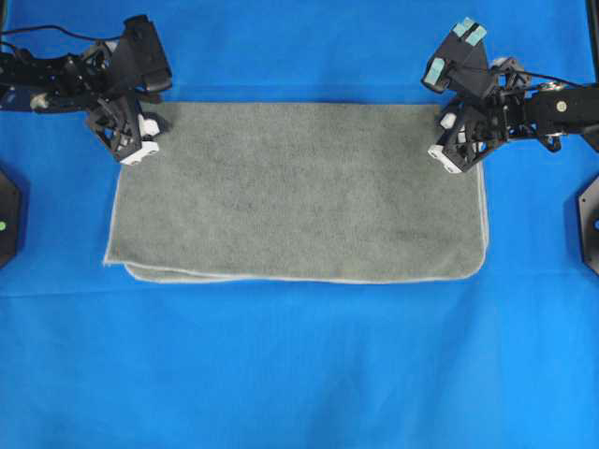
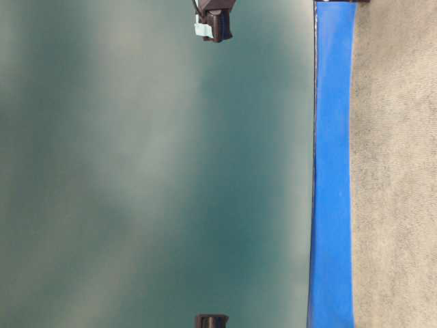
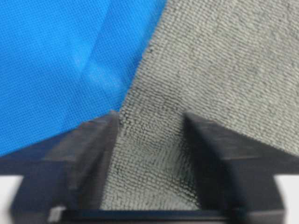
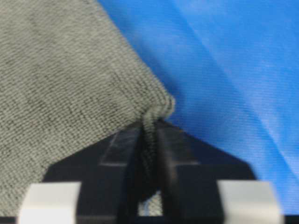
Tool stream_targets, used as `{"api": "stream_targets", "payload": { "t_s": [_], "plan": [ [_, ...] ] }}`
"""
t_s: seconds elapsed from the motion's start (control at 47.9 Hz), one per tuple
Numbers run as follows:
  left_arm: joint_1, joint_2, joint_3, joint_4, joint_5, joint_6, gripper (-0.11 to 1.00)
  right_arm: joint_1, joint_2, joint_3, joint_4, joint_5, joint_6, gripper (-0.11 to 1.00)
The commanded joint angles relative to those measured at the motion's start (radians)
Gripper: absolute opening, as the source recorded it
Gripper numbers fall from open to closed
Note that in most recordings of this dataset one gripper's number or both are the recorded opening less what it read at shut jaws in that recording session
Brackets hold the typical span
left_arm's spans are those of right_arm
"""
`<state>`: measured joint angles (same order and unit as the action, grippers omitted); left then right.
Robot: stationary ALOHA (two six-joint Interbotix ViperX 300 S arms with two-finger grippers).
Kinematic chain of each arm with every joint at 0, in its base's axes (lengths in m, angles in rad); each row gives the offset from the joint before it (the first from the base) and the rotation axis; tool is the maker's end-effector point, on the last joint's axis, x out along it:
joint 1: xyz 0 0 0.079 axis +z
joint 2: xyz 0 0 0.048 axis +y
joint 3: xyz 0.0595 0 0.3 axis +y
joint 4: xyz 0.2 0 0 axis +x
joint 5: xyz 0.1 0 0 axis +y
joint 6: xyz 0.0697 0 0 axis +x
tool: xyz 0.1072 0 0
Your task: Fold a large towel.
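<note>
The towel (image 1: 299, 187) lies flat on the blue sheet as a grey-green rectangle folded once, with a lower layer showing along its near edge (image 1: 168, 273). My left gripper (image 1: 140, 140) is down at the far left corner. In the left wrist view its fingers (image 3: 96, 140) stand apart, with the towel (image 3: 210, 56) cloth puckered between them (image 3: 149, 116). My right gripper (image 1: 451, 152) is at the far right corner. In the right wrist view it (image 4: 149, 123) is shut on a pinched ridge of the towel (image 4: 60, 70) corner.
The blue sheet (image 1: 299, 374) covers the table on all sides of the towel. Black arm bases sit at the left edge (image 1: 7, 215) and the right edge (image 1: 590, 220). The table-level view shows only a strip of the blue sheet (image 2: 331, 171) and bits of the arms.
</note>
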<state>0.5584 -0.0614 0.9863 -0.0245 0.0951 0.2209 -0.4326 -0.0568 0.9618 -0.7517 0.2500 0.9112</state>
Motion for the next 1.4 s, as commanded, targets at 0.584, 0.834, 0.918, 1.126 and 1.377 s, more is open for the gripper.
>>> {"api": "stream_targets", "payload": {
  "t_s": [0.584, 0.834, 0.918, 1.126, 1.377],
  "plan": [
    [-0.106, -0.345, -0.216, -0.005, 0.511, -0.06, 0.03, 0.235, -0.439, -0.066, 0.048, 0.279, 0.002, 0.04],
    [-0.221, -0.511, -0.321, -0.005, 0.644, -0.095, 0.03, 0.417, -0.65, -0.146, 0.078, 0.43, 0.002, 0.04],
    [-0.241, -0.545, -0.331, -0.005, 0.658, -0.118, 0.03, 0.457, -0.687, -0.158, 0.078, 0.428, 0.002, 0.04],
    [-0.324, -0.561, -0.324, -0.009, 0.653, -0.215, 0.03, 0.419, -0.675, -0.172, 0.02, 0.43, 0.006, 0.04],
    [-0.589, -0.54, -0.327, -0.009, 0.584, -0.448, 0.03, 0.212, -0.561, -0.252, -0.077, 0.405, 0.008, 0.04]
  ]
}}
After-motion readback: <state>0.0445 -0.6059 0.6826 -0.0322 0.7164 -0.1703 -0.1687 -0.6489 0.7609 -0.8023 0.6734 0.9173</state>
